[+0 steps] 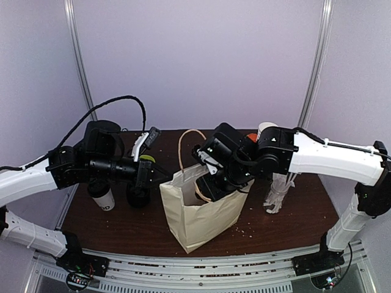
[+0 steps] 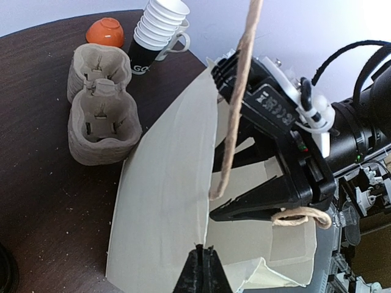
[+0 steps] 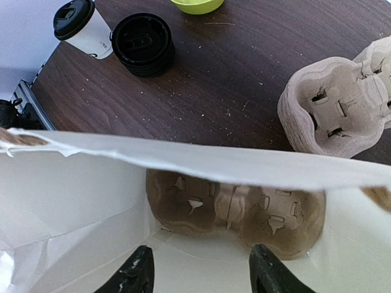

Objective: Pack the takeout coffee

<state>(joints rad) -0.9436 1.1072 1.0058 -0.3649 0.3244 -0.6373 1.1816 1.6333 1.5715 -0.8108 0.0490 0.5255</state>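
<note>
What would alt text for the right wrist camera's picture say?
Looking down into an open white paper bag, a cardboard cup carrier lies at its bottom, with the right gripper open above. Beyond the bag, on the table, stand a lidded coffee cup, stacked black lids and more carriers.

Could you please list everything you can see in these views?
bag: one, cream, table centre
carrier: one, brown, inside bag
carrier stack: one, brown, beside bag
coffee: one, white, black lid, table left
lids: one stack, black, beside coffee
cups: one stack, white, by carrier stack
orange item: one, by cups
green item: one, near lids
table: one, dark brown
left hand: black, shut on bag rim
right hand: black, open, inside bag
</note>
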